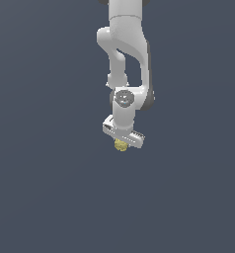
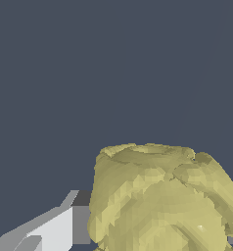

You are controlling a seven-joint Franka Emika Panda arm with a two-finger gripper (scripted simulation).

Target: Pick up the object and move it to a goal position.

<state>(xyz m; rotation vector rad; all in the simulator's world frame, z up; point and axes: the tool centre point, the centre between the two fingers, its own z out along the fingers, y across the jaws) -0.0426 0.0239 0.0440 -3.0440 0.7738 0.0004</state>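
Note:
The object (image 1: 120, 145) is a small dull-yellow bumpy ball, sitting right under the white gripper (image 1: 121, 147) in the middle of the exterior view. In the wrist view the ball (image 2: 162, 201) fills the space between the jaws. One grey-and-white finger (image 2: 64, 228) presses against its side, and the other finger is almost wholly hidden behind it. The gripper (image 2: 160, 238) looks shut on the ball. The hand is tilted, and its lower end points toward the exterior view's right.
The white arm (image 1: 127, 54) comes down from the top middle of the exterior view. All around is a plain dark grey-blue ground (image 1: 50, 188) with no other object, edge or goal marker in sight.

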